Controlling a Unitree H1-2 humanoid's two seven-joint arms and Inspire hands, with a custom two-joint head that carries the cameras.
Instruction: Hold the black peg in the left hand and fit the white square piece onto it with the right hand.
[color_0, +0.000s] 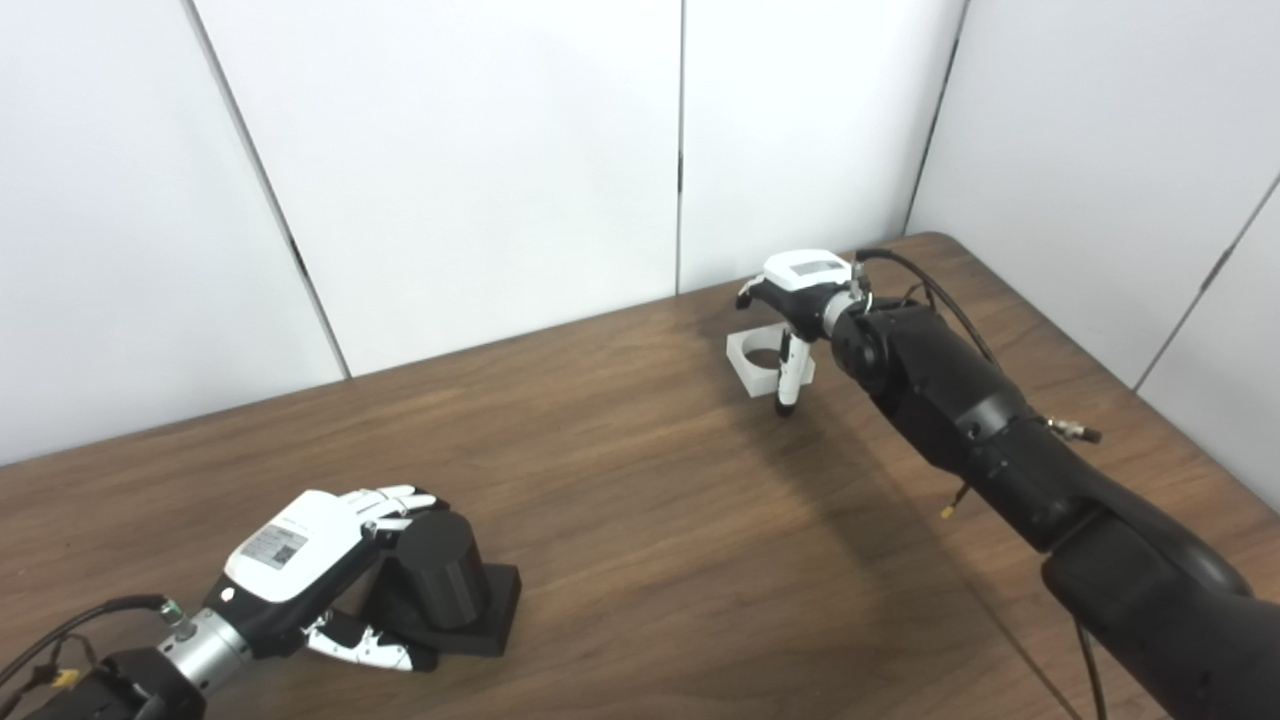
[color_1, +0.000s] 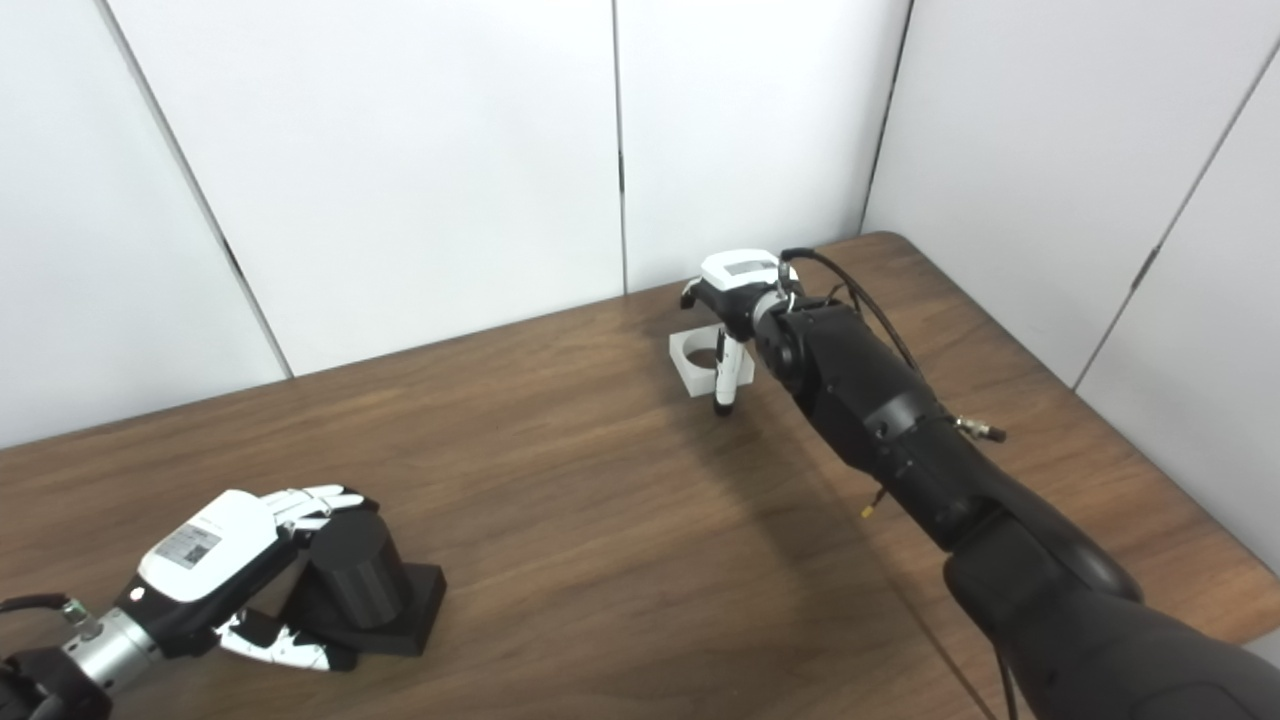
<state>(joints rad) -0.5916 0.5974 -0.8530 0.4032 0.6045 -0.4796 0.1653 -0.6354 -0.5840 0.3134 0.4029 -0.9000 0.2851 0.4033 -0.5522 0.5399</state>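
while the left hand (color_0: 330, 560) wraps the upright black peg (color_0: 440, 570) lower left, the right hand (color_0: 800, 300) hovers open at the white square piece (color_0: 752, 362) upper right, well apart.

Pretty bare setup: a dark brown wood-grain table (color_0: 620, 480) with a rounded far corner sits pushed into a corner of plain white wall panels (color_0: 470, 160). Thin dark seams (color_0: 681, 150) run between the panels. Lighting is soft and even, with some faint shadows lying across the tabletop.
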